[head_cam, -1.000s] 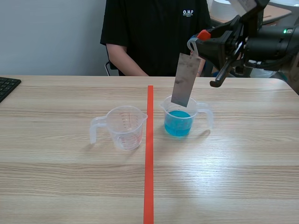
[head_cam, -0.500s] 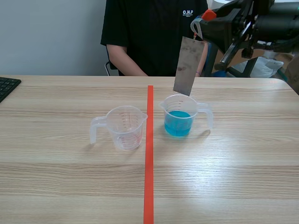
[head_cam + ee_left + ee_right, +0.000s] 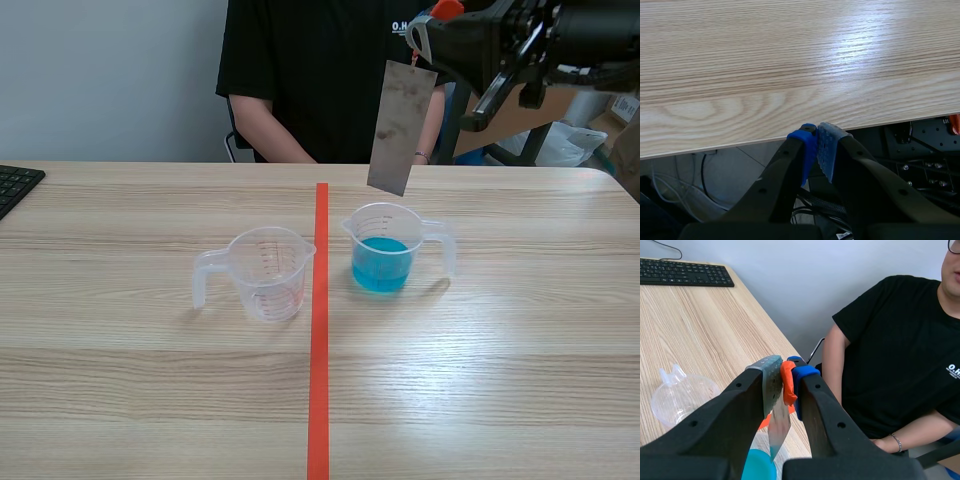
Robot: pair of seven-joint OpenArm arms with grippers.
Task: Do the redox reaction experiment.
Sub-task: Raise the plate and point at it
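Note:
A grey metal sheet hangs tilted in the air, its lower edge just above the clear beaker of blue liquid. My right gripper, raised at the top right, is shut on the orange clip at the sheet's upper end. In the right wrist view the sheet dangles below the fingers, over the blue beaker. An empty clear beaker stands left of the red tape line. My left gripper is shut on nothing, at the near table edge; the scene view does not show it.
A person in a black shirt sits across the table, right behind the hanging sheet. A black keyboard lies at the far left edge. Both beakers' handles point outward, away from the tape line.
My right gripper has risen with the metal sheet, lifting its lower end out of the blue beaker until it hangs above the rim. The beakers have not moved.

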